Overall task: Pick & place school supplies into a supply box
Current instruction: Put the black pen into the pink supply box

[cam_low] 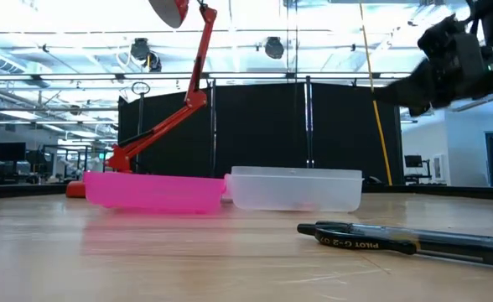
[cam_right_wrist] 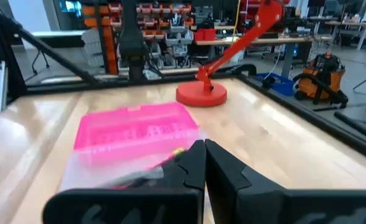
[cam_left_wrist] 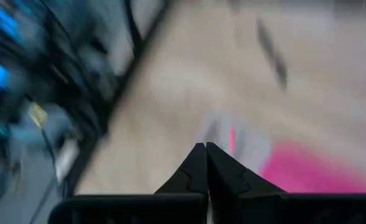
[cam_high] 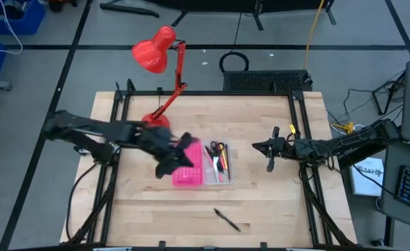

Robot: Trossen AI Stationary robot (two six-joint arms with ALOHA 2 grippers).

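The likeliest trouble is the left claw, pinched tight with nothing in it, moving high above the box's pink half: a careless sweep could knock the box askew or flip that half over onto the clear tray (it looks light). A second risk is the pen on the bare surface, well short of the box on the near side; it is thin and round, so a poor pinch may roll it away. The tray holds scissors and a few pens; the pink half looks empty. The right claw, also closed and empty, waits beyond the tray's side.
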